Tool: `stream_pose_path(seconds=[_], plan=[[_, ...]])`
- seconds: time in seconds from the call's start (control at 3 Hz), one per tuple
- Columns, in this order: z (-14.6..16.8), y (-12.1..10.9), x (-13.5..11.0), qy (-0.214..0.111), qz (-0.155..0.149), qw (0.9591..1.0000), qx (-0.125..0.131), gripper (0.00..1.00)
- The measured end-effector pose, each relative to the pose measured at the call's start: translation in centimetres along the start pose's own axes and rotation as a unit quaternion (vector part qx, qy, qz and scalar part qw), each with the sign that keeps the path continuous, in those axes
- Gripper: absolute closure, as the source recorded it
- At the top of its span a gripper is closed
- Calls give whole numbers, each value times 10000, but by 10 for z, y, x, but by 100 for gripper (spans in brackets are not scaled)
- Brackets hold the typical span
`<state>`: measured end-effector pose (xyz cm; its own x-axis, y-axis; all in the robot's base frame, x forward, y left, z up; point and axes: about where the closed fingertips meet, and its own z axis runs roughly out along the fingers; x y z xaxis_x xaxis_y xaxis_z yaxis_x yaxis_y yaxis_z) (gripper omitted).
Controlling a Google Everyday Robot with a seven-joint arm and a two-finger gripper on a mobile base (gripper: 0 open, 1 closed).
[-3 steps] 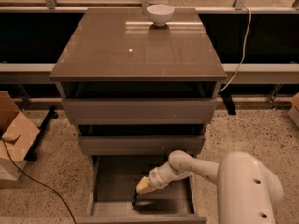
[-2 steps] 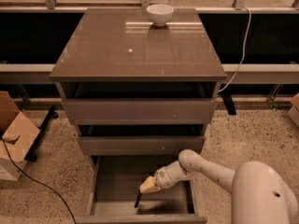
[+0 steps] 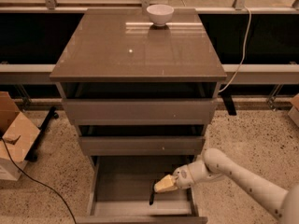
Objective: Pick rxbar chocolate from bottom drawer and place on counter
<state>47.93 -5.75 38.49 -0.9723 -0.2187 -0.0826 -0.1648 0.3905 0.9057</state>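
The bottom drawer (image 3: pixel 122 178) stands pulled open, showing its grey floor. My gripper (image 3: pixel 163 185) reaches into it from the right, raised well above the floor near the front middle. It is shut on the rxbar chocolate (image 3: pixel 152 196), which shows as a thin dark strip hanging just below and left of the pale fingertips (image 3: pixel 166 182). The glossy grey-brown counter (image 3: pixel 135 50) tops the cabinet, well above the gripper.
A white bowl (image 3: pixel 160 14) stands at the back edge of the counter. The two upper drawers (image 3: pixel 140 110) are slightly open above my arm (image 3: pixel 233 171). A cardboard box (image 3: pixel 14 134) and a black cable (image 3: pixel 37 181) lie on the floor at left.
My gripper has moved to the right inside the bottom drawer, and the dark bar has shifted right with it.
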Motion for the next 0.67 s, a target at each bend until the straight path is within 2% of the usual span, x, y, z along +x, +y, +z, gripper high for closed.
stream_pose_path(seconds=[0.33,0.67], plan=[[-44,36,15,-280,-171,9989,328,100],[-86,75,23,-608,-389,9941,808,100]])
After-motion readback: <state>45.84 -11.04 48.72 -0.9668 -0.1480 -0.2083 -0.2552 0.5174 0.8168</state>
